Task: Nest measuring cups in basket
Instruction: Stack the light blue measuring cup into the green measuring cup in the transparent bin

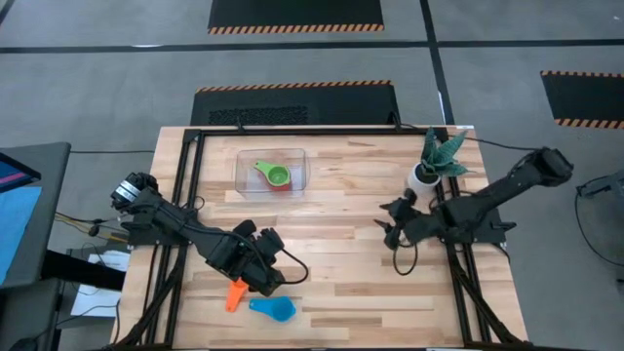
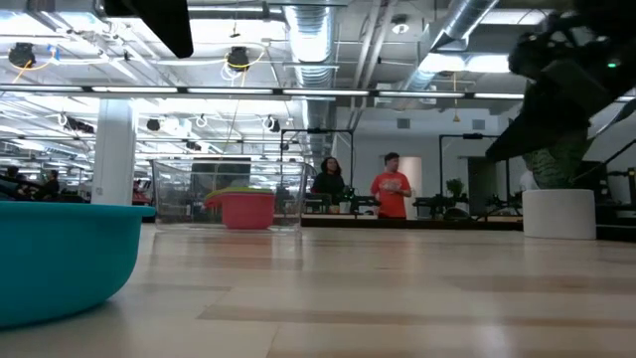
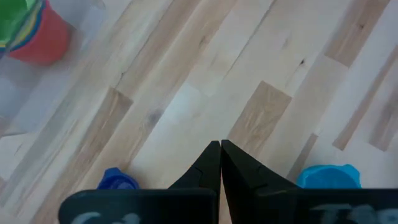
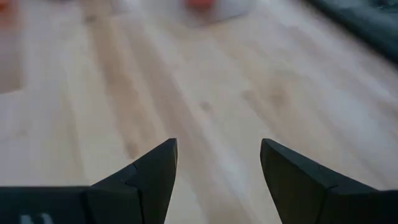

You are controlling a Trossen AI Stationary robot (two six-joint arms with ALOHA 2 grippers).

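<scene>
Near table's front-left: left gripper [image 1: 265, 261], fingers pressed together, nothing between them, hovering high over bare wood. Just beside it, toward front edge: orange cup [image 1: 235, 293] and light blue cup [image 1: 274, 308], lying side by side, apart from gripper. From left wrist view: a blue cup [image 3: 116, 180] and the light blue cup either side of closed fingertips [image 3: 217, 163]. Toward far side, centre-left: clear basket [image 1: 246, 175], holding nested stack with red cup [image 1: 284, 187] at bottom, yellow cup handle [image 1: 259, 166] and green cup [image 1: 278, 176] on top. At right: right gripper [image 1: 390, 221], fingers spread apart, empty, beside white plant pot [image 1: 421, 178].
</scene>
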